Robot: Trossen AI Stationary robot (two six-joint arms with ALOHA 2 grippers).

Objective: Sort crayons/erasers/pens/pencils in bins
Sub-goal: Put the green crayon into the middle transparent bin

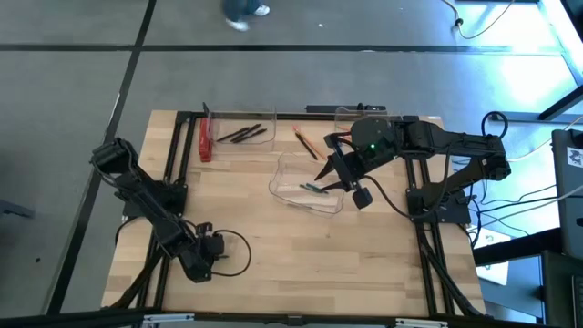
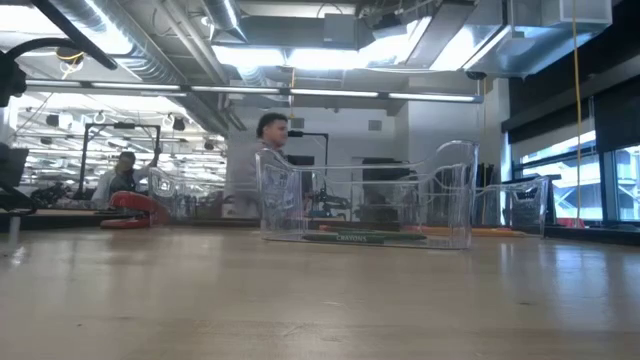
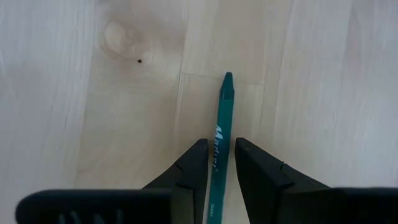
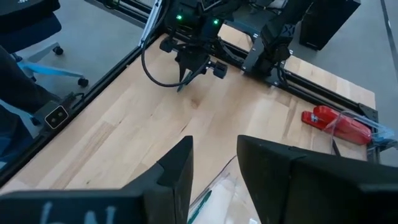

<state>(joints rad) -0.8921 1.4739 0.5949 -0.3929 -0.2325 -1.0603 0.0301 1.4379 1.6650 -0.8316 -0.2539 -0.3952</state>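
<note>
A dark-green crayon (image 3: 221, 118) lies flat on the wooden table near its front left. My left gripper (image 3: 219, 146) (image 1: 202, 264) points steeply down over it, open. One finger stands close on each long side of the crayon. My right gripper (image 1: 332, 179) (image 4: 214, 158) hangs open, high above the middle bin (image 1: 308, 189), which holds another crayon (image 1: 314, 189) (image 2: 350, 237). The far-left bin (image 1: 241, 132) holds black pens (image 1: 242, 135). A third bin (image 1: 364, 117) sits under the right arm. An orange pencil (image 1: 305, 141) lies on the table between the bins. No erasers are in view.
A red stapler-like object (image 1: 205, 142) (image 4: 339, 124) lies by the far-left bin. Black frame rails (image 1: 173, 173) run along the table's sides. Bare wood (image 1: 301, 255) stretches across the front middle. People (image 2: 265, 150) show in the room beyond the table.
</note>
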